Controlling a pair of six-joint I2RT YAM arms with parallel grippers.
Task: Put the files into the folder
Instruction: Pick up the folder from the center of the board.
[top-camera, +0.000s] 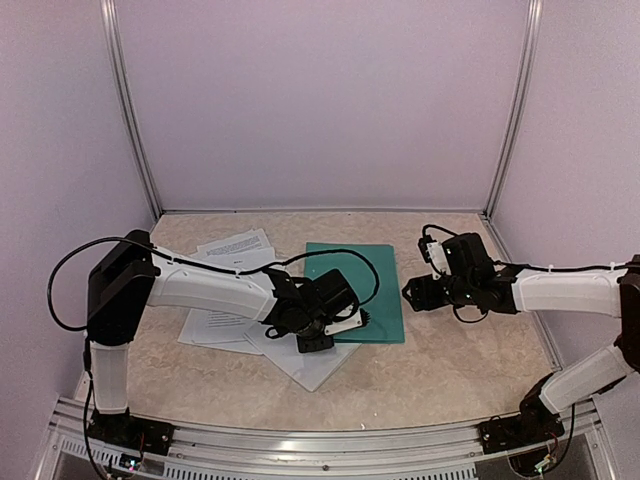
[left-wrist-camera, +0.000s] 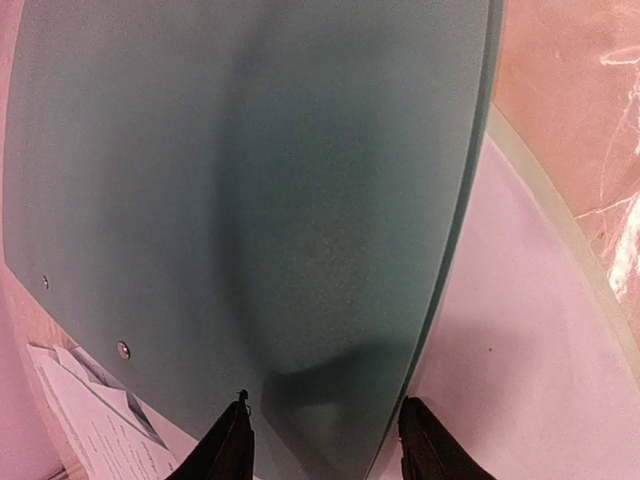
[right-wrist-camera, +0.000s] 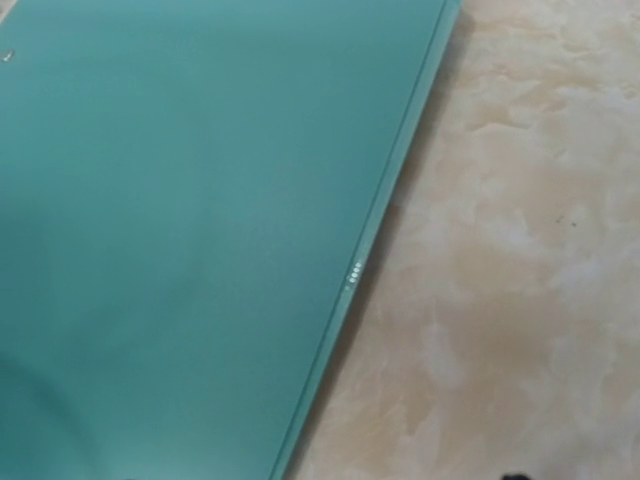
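The dark teal folder (top-camera: 368, 285) lies shut and flat in the middle of the table. The files (top-camera: 236, 248), white printed sheets, are spread to its left and under its near left corner. My left gripper (top-camera: 350, 320) is at the folder's near left corner. In the left wrist view, the left gripper (left-wrist-camera: 325, 402) has its two black fingers (left-wrist-camera: 232, 445) apart. The folder (left-wrist-camera: 250, 180) fills that view, and its edge runs between the fingers. My right gripper (top-camera: 409, 292) hovers just off the folder's right edge (right-wrist-camera: 352, 275), holding nothing.
A pale surface with a light green rim (left-wrist-camera: 560, 200) shows beside the folder's edge in the left wrist view; what it is I cannot tell. More printed sheets (left-wrist-camera: 95, 420) lie at that view's lower left. Purple walls enclose the marbled table (top-camera: 450, 350).
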